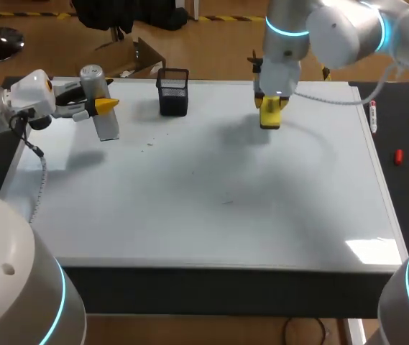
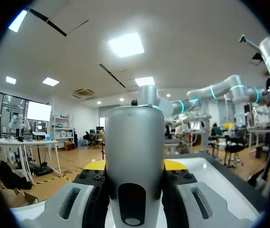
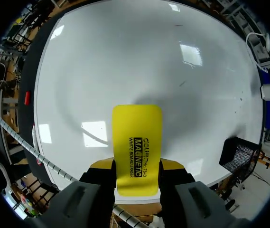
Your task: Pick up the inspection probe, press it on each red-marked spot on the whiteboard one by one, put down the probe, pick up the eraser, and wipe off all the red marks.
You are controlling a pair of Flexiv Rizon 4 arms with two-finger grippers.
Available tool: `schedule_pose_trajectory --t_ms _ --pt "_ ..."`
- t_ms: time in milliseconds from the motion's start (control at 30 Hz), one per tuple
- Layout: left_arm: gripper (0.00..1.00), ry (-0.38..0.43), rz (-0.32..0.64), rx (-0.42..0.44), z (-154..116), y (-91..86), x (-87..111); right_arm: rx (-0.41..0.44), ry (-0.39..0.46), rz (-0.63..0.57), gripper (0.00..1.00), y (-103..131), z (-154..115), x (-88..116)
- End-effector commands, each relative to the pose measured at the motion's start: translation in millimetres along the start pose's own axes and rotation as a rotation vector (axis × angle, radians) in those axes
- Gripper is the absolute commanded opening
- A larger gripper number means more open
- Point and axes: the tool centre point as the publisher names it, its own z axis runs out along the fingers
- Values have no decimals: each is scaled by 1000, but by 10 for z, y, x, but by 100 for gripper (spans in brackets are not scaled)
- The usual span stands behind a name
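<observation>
My left gripper (image 1: 103,106) is shut on the silver, cylinder-shaped inspection probe (image 1: 100,108), holding it upright over the far left corner of the whiteboard (image 1: 211,187). In the left wrist view the probe (image 2: 135,161) fills the gap between the yellow-tipped fingers of the left gripper (image 2: 135,167). Over the far middle of the board, my right gripper (image 1: 271,108) is shut on the yellow eraser (image 1: 271,115). Seen from the right wrist, the eraser (image 3: 138,147) juts out ahead of the right gripper (image 3: 137,165) above the whiteboard (image 3: 125,52). No red marks show on the board.
A black mesh basket (image 1: 173,91) stands at the board's far edge between the two grippers and also shows in the right wrist view as a basket (image 3: 241,154). A marker pen (image 1: 373,115) lies along the board's right edge, and a small red cap (image 1: 399,156) sits on the dark surface beside it.
</observation>
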Motion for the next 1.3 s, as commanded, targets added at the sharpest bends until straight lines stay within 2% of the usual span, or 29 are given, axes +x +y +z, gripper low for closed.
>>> schedule_pose_trajectory --t_ms 33,367,633,933,1300 --pt "0 -4 1 -2 3 -19 12 -87 32 -6 0 -367 128 -210" --pt "0 -4 1 -2 3 -19 12 -91 11 -22 0 -696 229 -666" --pt "0 -4 1 -2 3 -19 12 -96 24 -29 0 -779 324 -947" --pt "0 -4 1 -2 3 -19 12 -103 44 -34 0 -707 473 -1095" --pt "0 -4 1 -2 3 -19 12 -66 77 -16 0 -613 511 -1091"
